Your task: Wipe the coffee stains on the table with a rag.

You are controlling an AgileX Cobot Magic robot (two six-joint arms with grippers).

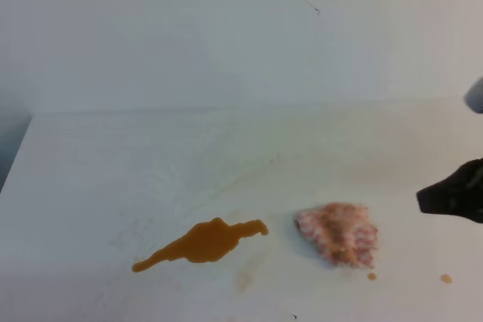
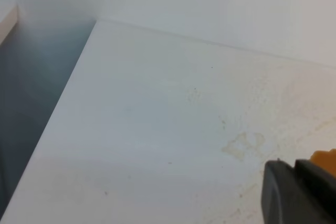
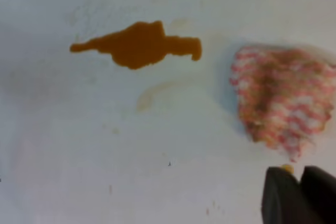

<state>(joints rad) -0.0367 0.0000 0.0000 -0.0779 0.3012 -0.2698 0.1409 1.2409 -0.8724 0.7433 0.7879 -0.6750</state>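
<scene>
right hand (image 1: 453,195) hangs at the right edge of the surface (image 1: 113,171), near the rag (image 1: 338,233) but apart from it; its fingers look almost together, though i cannot tell for sure, and it holds nothing. left hand (image 2: 299,192) shows only one dark corner, so its state is not clear either. the rag lies crumpled just right of the coffee stains (image 1: 202,242), not touching them. i think the hand could pinch only a loose fold and let the rag slip, or push the puddle wider. the surface is matte white with faint tan smudges and small orange drops (image 1: 446,278); a plain white wall (image 1: 226,28) stands behind.
</scene>
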